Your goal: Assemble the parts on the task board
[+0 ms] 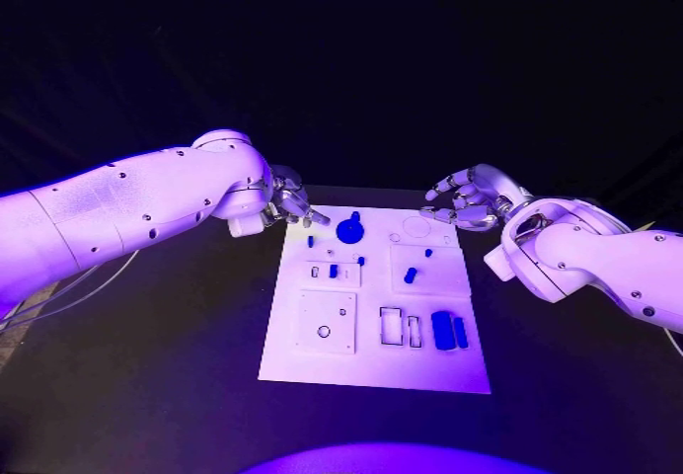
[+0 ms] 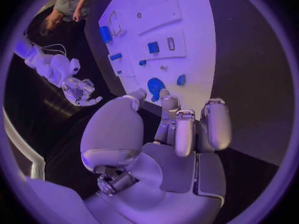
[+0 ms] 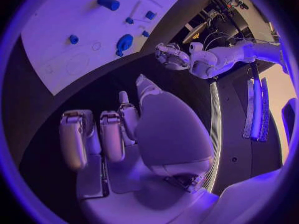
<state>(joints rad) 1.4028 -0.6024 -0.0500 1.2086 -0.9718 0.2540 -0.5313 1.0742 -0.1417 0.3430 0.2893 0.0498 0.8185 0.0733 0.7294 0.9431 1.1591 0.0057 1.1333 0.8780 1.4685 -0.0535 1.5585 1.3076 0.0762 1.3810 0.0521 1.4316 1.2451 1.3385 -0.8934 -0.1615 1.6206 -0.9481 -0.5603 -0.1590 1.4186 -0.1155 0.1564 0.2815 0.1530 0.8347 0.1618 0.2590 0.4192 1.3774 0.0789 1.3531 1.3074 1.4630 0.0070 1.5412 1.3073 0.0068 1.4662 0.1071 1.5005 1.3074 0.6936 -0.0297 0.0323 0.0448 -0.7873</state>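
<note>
The white task board point(image 1: 321, 360) lies in the middle of the black table. A round blue part point(image 1: 350, 231) sits near its far edge, several small blue parts point(image 1: 410, 275) stand in its middle rows, and a blue cylinder point(image 1: 444, 329) lies at the near right. My left hand point(image 1: 292, 205) hovers at the board's far left corner, fingers loosely bent and holding nothing. My right hand point(image 1: 467, 202) hangs off the far right corner, fingers apart and holding nothing. The left wrist view shows my left hand point(image 2: 181, 129) just short of the round blue part point(image 2: 155, 86).
Black table surrounds the board on all sides, with wide bare strips to its left and right. White cables point(image 1: 71, 286) trail under my left arm at the table's left edge. In the right wrist view the board point(image 3: 62, 25) lies beyond my right hand point(image 3: 118, 129).
</note>
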